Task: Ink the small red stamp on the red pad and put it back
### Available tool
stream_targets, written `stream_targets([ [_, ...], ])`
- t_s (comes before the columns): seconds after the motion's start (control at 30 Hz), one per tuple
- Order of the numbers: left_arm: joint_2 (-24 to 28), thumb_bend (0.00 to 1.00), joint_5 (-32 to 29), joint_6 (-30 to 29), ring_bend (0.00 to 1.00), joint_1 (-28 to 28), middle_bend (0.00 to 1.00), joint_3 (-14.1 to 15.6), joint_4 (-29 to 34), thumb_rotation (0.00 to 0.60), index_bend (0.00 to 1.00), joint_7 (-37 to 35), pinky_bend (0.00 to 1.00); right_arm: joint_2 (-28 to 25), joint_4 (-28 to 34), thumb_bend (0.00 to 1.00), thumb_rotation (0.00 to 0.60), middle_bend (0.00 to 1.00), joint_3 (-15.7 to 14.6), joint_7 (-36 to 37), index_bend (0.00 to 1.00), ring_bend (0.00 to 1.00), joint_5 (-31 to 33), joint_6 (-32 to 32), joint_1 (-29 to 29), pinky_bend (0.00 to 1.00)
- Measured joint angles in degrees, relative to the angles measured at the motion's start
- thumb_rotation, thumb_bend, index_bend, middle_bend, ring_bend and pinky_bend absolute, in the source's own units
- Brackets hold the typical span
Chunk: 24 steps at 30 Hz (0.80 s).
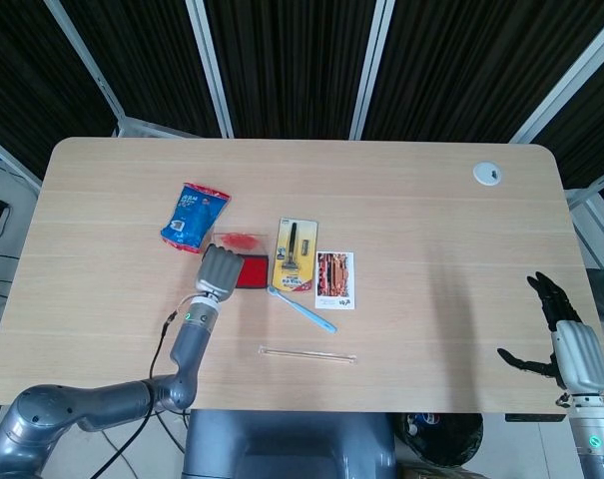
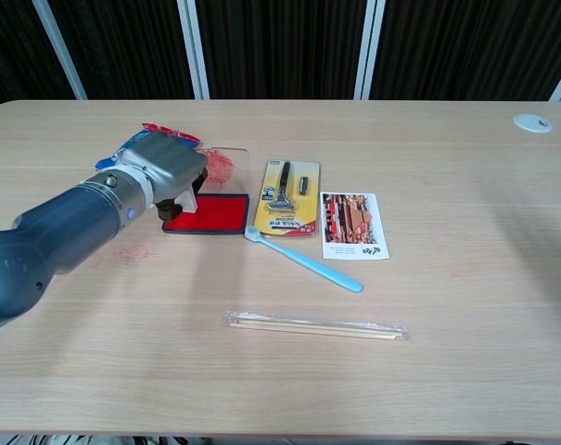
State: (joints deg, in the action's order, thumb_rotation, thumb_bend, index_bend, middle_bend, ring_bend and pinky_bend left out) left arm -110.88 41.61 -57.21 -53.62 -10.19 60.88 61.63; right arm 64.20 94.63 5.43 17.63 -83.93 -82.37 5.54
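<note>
The red ink pad (image 2: 212, 215) lies open on the table, its clear lid (image 2: 223, 164) smeared red behind it; in the head view the red ink pad (image 1: 251, 271) sits left of centre. My left hand (image 2: 165, 167) hangs over the pad's left end with its fingers curled down. They hold a small pale-sided stamp (image 2: 191, 197) that stands on the pad; most of the stamp is hidden. From above, the left hand (image 1: 220, 269) covers that end. My right hand (image 1: 569, 342) is off the table's right front corner, fingers spread and holding nothing.
A blue snack bag (image 1: 194, 217) lies behind the left hand. Right of the pad are a yellow razor pack (image 2: 292, 189), a blue toothbrush (image 2: 303, 259) and a picture card (image 2: 353, 224). Wrapped chopsticks (image 2: 317, 325) lie nearer the front edge. A white grommet (image 1: 488, 175) sits far right.
</note>
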Motion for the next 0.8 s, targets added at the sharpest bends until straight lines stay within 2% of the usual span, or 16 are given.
stream_targets([
  [0.5,-0.21,0.54,0.49,-0.21,0.47,0.10,0.71,-0.15,-0.04,0.600,0.69,-0.25,0.50,-0.02,0.00,0.17,0.600,0.00,-0.02,0.00,0.00,0.00,-0.13,-0.10,-0.03,0.19],
  [0.8,1.92,0.54,1.29,-1.91,0.47,0.00,0.71,-0.92,3.85,0.600,0.69,-0.03,0.50,-0.01,0.02,0.17,0.600,0.00,0.00,0.05,0.00,0.00,-0.14,-0.17,-0.05,0.19],
])
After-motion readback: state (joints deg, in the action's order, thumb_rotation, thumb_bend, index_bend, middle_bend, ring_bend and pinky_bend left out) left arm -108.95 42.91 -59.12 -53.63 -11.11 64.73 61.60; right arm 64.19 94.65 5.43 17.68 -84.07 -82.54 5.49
